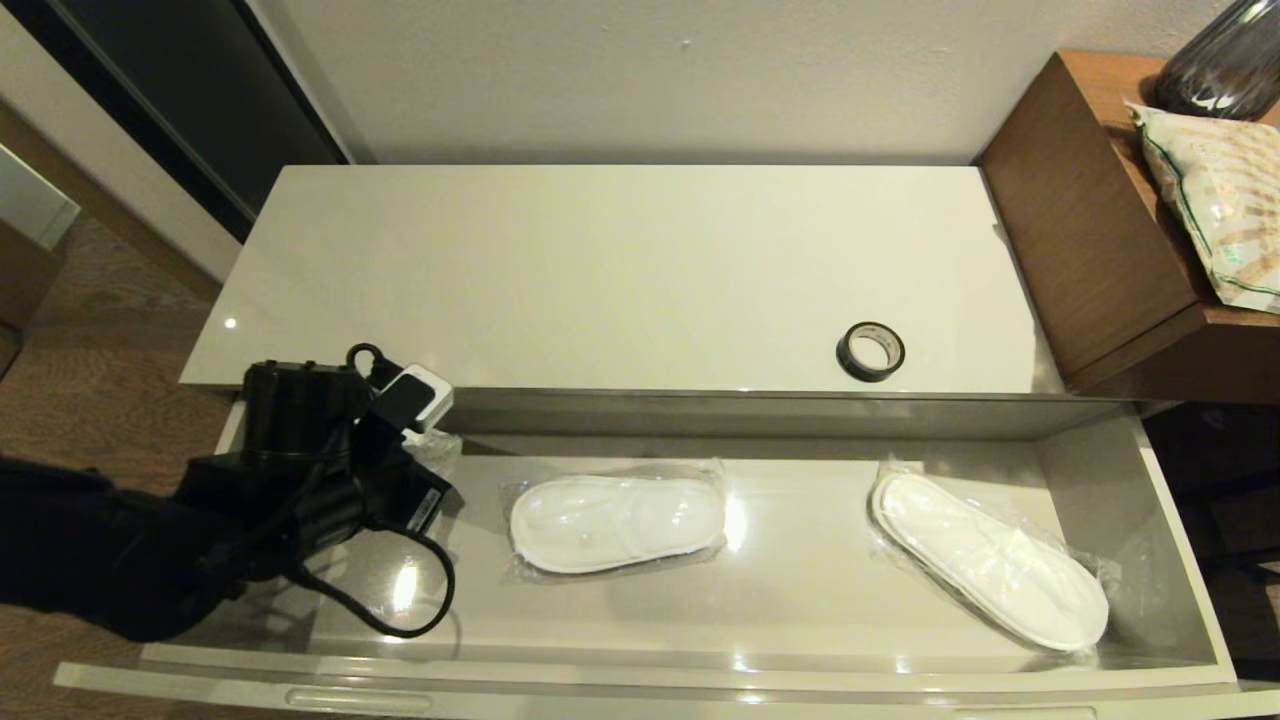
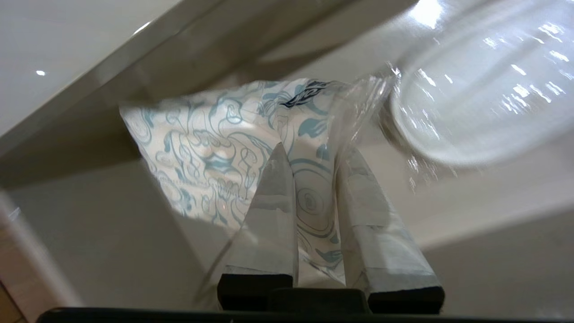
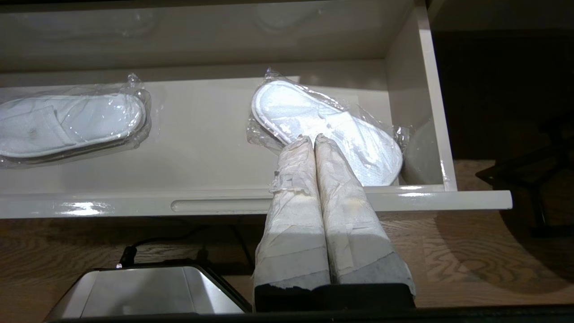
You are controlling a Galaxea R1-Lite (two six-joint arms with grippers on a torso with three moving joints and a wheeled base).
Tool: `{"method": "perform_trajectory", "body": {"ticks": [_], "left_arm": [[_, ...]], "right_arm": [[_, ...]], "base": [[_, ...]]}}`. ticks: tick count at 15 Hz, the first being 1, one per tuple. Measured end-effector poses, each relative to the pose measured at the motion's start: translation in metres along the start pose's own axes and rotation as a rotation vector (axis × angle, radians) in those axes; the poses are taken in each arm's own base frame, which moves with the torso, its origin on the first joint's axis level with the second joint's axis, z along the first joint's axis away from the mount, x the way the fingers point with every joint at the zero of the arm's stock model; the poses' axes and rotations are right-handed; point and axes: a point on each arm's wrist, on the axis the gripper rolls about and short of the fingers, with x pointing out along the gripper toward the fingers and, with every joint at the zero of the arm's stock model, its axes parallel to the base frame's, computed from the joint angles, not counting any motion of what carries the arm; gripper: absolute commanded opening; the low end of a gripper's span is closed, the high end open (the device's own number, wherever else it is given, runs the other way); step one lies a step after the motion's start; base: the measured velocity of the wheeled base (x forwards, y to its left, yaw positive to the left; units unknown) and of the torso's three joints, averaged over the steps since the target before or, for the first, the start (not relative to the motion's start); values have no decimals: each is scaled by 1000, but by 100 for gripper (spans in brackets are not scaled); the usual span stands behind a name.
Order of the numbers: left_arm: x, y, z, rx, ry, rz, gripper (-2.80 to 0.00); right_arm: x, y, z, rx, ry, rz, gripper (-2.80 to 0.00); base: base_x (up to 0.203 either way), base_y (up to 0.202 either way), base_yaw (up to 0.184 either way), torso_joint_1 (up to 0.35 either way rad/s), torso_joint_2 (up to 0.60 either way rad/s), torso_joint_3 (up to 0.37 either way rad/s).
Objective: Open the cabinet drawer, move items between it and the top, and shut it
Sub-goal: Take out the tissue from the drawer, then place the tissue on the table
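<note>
Left gripper [image 2: 314, 179] is sitting at the left end of the open drawer [image 1: 1185, 560], jaws clamping the tissue pack [image 2: 210, 152]. Tape roll [image 1: 870, 351] is lying on the cabinet top [image 1: 600, 270]. Right gripper [image 3: 312, 142] is hanging before the drawer, jaws clenched, empty.

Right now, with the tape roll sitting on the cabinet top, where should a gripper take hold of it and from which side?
Come straight down from above. The tape roll lies flat on the top near its front edge, hole facing up, so one finger can probably drop into the pale core and the other outside the black band, pinching the ring wall. Nothing stands beside it.
</note>
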Motion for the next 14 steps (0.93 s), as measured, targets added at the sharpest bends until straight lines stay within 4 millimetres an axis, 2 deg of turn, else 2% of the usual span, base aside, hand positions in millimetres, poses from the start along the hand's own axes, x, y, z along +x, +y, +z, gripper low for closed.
{"method": "perform_trajectory", "body": {"ticks": [9,11,14], "left_arm": [[-131,1,-12,35,18,-123,-280],[-146,7,0,30,-43,-114,-280],[-149,22,39,-9,-146,-64,-280]], "right_arm": [[0,0,0,0,0,0,-280],[0,0,0,0,0,0,-280],[0,0,0,0,0,0,-280]], "base": [[0,0,0,0,0,0],[0,0,0,0,0,0],[0,0,0,0,0,0]]}}
